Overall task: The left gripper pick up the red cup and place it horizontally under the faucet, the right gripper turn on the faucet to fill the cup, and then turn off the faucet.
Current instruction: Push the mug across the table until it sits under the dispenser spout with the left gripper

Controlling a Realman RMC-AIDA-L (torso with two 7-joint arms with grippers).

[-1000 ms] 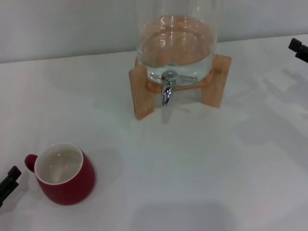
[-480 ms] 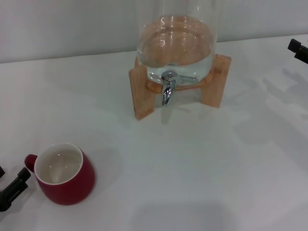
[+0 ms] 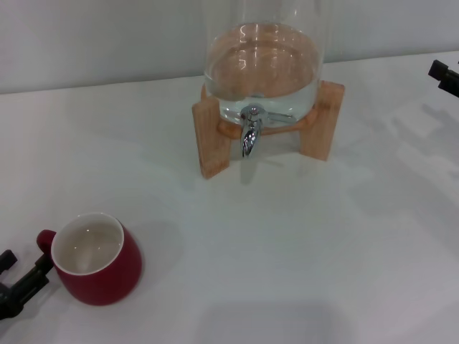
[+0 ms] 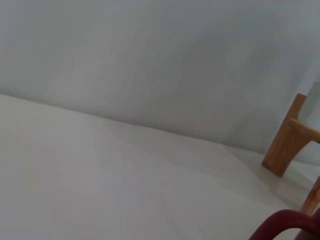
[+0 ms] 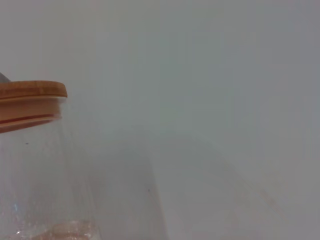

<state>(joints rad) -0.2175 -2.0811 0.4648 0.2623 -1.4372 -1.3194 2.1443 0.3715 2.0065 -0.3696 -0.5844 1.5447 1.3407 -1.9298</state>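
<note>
I am reaching my left gripper (image 3: 16, 283), fingers apart, toward the cup (image 3: 97, 259) near the desk's (image 3: 301, 244) front-left corner; next, closing on its handle side.

We see a glossy dark-red ceramic mug (image 3: 97, 259) with a smooth cream glaze inside, a polished chrome faucet (image 3: 249, 132) on a clear glass dispenser (image 3: 262, 64) borne by a matt pale wooden stand (image 3: 213, 136), and a smooth matt white table (image 3: 323, 251).

No readable text, label, brand, number or sign appeared in any view: none on the red cup (image 3: 97, 259), the faucet (image 3: 249, 132), or the tabletop (image 3: 301, 236)
</note>
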